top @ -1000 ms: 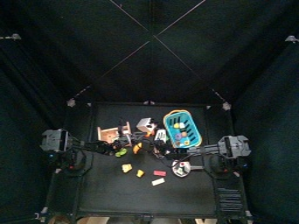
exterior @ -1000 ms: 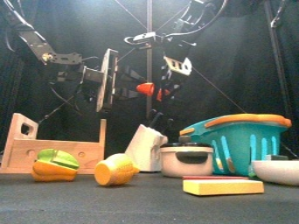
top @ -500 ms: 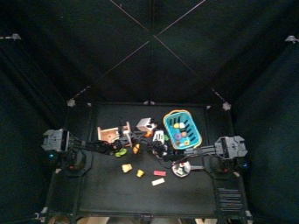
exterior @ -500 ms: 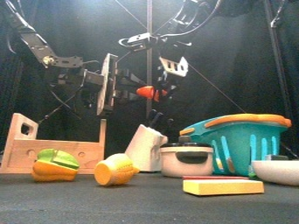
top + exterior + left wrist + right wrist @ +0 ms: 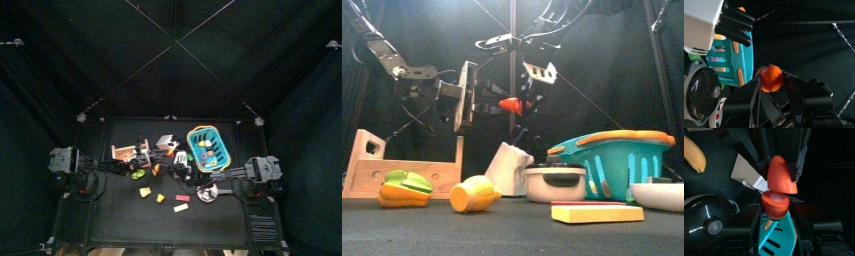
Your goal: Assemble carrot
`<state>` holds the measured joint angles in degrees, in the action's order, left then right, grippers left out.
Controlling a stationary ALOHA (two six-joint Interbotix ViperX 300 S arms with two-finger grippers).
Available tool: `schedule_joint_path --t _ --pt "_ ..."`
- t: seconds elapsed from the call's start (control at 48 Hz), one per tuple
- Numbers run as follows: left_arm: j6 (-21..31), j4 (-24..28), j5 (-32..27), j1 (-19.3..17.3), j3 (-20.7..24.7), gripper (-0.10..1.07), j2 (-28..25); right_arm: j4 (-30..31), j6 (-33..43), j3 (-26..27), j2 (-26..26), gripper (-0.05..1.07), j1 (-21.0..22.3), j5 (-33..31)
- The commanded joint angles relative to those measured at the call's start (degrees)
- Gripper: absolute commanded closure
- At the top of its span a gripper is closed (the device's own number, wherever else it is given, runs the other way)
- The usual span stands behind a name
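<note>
The carrot is in two orange pieces, held in the air above the table's middle. My left gripper is shut on the pointed orange piece, which also shows in the right wrist view. My right gripper is shut on the round orange piece, directly facing the pointed one. The two pieces sit almost against each other; I cannot tell whether they touch. In the top view both grippers meet near the table's centre.
A teal basket stands at the right, with a small pot and a white bowl near it. A wooden stand, a green piece, a yellow-orange piece, a yellow-orange toy food piece with a flat end and a flat yellow block lie in front.
</note>
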<state>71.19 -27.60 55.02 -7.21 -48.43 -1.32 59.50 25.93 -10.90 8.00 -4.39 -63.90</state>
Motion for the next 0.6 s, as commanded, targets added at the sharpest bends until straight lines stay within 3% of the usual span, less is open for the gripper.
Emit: schedule_joint_path --t 0.0,0.583 --pt "-0.09 0.44 0.44 -0.09 0.53 0.35 0.26 0.18 0.18 1.32 -1.05 0.48 0.09 -0.09" --pt "-0.18 1.14 0.44 0.18 0.53 0.35 -0.88 0.09 0.18 1.41 -0.88 0.48 0.35 0.00"
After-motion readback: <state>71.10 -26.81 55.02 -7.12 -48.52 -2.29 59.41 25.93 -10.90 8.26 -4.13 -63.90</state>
